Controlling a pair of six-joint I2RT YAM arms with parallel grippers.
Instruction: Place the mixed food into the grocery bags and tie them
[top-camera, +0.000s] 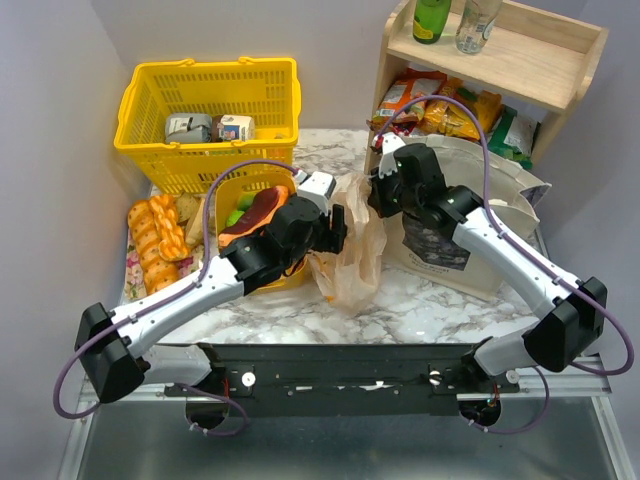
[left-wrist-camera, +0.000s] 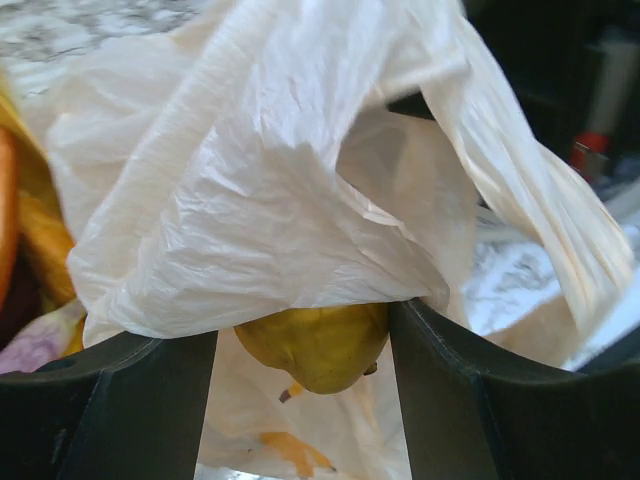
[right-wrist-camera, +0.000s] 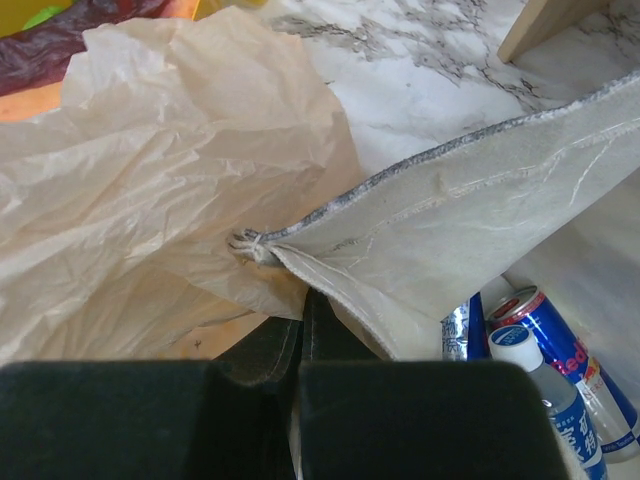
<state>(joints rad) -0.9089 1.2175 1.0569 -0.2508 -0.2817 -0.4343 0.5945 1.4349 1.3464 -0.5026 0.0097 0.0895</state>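
Overhead, at 12 o'clock from the arm bases: finds the thin translucent peach plastic bag (top-camera: 352, 262) standing crumpled, touching the larger beige canvas tote (top-camera: 452, 275) at its 3 o'clock. Places the left gripper (top-camera: 335, 228) at the bag's 9 o'clock edge and the right gripper (top-camera: 383, 195) between bag and tote. Notes red-brown long slice (top-camera: 262, 208) and green lime (top-camera: 240, 213) not yet bagged, lying in a yellow tub (top-camera: 245, 183) at 9 o'clock. Judges packing part done, tying not begun.

Through the left wrist: shows jaws wide, apparently clamped on a yellow lemon (left-wrist-camera: 315, 352), draped by bag film from 12 o'clock. Cannot make out the bag's mouth; allows little free room.

Through the right wrist: shows jaws pressed together beneath the tote rim; cannot tell whether nipping cloth or film. Records a tall blue-silver drink can and a white-capped plastic bottle at 4 o'clock, seemingly inside the tote. Leaves white marble tabletop (right-wrist-camera: 420, 60) open at 1 o'clock.
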